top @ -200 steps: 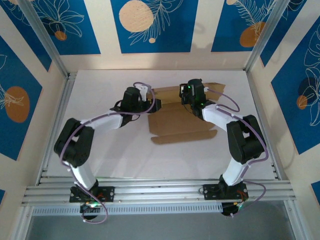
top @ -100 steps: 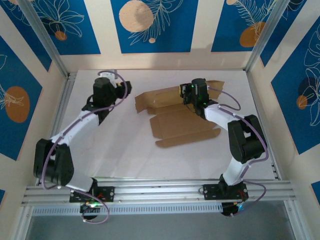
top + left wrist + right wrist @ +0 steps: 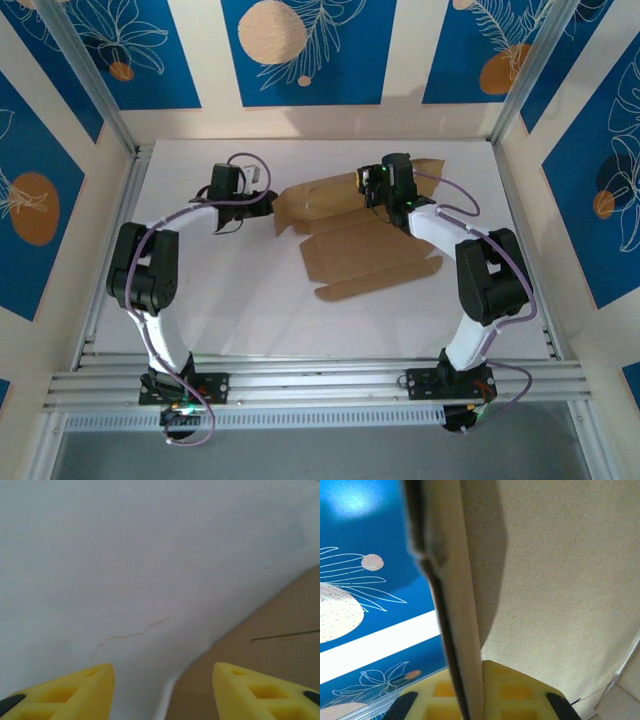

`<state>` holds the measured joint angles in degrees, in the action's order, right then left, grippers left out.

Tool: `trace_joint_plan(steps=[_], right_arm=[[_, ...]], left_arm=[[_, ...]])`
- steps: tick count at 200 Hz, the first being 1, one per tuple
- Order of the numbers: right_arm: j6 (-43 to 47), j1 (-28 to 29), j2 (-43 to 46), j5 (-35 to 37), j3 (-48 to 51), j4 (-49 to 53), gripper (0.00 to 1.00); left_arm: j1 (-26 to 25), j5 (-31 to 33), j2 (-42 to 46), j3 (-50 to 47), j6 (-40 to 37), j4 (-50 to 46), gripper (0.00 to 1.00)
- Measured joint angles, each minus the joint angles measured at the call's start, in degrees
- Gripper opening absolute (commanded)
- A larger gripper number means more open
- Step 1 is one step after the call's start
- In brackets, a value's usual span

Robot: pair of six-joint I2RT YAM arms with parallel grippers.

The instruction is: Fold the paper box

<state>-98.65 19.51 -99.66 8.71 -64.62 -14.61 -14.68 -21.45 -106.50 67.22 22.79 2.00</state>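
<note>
The brown paper box (image 3: pixel 365 252) lies partly folded on the white table, its base flat and its far wall (image 3: pixel 325 195) raised. My right gripper (image 3: pixel 383 188) is shut on that far wall; in the right wrist view the cardboard edge (image 3: pixel 457 610) runs between the yellow fingers (image 3: pixel 515 687), with the right gripper (image 3: pixel 470 682) clamped around it. My left gripper (image 3: pixel 266 205) sits low beside the box's left end. It is open (image 3: pixel 162 667), with bare table between the fingertips and a cardboard flap (image 3: pixel 280 645) just ahead of the right finger.
The white table (image 3: pixel 230 290) is ringed by aluminium rails and blue patterned walls (image 3: pixel 300 50). Free surface lies in front of the box and at the left. A hairline crack (image 3: pixel 130 636) marks the table.
The left arm left the box's left end, swung out to the far left, then came back low beside that end. The box turned slightly. The right gripper kept its hold.
</note>
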Motion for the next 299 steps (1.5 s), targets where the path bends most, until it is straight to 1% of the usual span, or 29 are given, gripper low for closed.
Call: trace_joint_plan(steps=[18, 39, 71, 95, 119, 132, 146, 165, 197, 222, 238, 268, 299], right_arm=[[-0.42, 0.00, -0.02, 0.00, 0.00, -0.33, 0.00], [-0.87, -0.11, -0.17, 0.44, 0.00, -0.68, 0.00], [-1.60, -0.35, -1.01, 1.40, 0.02, -1.25, 0.00], [-2.16, -0.28, -1.20, 1.51, 0.13, -2.10, 0.00], [-2.43, -0.07, -1.20, 1.33, 0.76, -3.63, 0.00], [-2.56, -0.02, -1.31, 1.22, 1.01, -4.66, 0.00], [-2.56, -0.04, -1.42, 1.05, 1.49, -5.68, 0.00], [-2.54, -0.02, -1.42, 0.81, 2.75, -7.56, 0.00], [-2.32, -0.04, -1.42, -0.02, 4.76, -9.53, 0.00], [-2.34, -0.26, -1.42, -0.79, 6.23, -9.73, 0.00], [-2.32, -0.42, -1.42, -0.83, 6.69, -9.60, 0.00], [-2.05, -0.42, -1.42, -0.81, 6.69, -9.42, 0.00], [-1.88, -0.42, -1.42, -0.81, 6.69, -9.42, 0.00]], left_arm=[[-0.98, -2.97, 0.00, -1.86, 3.50, 3.50, 0.52], [-2.16, -5.44, 0.00, -4.46, 9.64, 8.46, 0.51], [-2.95, -7.96, -0.57, -9.42, 21.03, 19.43, 0.51], [-4.72, -9.86, -2.45, -11.61, 28.57, 28.55, 0.50], [-6.43, -10.56, -3.56, -12.98, 33.66, 35.54, 0.49], [-6.91, -10.62, -3.56, -13.09, 34.21, 36.94, 0.49], [-7.10, -10.38, -3.32, -13.09, 33.35, 36.87, 0.50], [-7.30, -9.01, -2.10, -13.20, 29.22, 34.49, 0.52], [-9.07, -5.40, 2.10, -13.90, 19.19, 29.77, 0.58], [-11.69, -1.33, 5.35, -15.13, 11.04, 27.39, 0.58], [-12.87, 0.76, 6.62, -15.61, 7.21, 26.14, 0.58], [-14.16, 3.37, 8.81, -16.31, 2.75, 24.63, 0.58], [-14.88, 4.22, 10.36, -16.39, 0.63, 24.00, 0.58]])
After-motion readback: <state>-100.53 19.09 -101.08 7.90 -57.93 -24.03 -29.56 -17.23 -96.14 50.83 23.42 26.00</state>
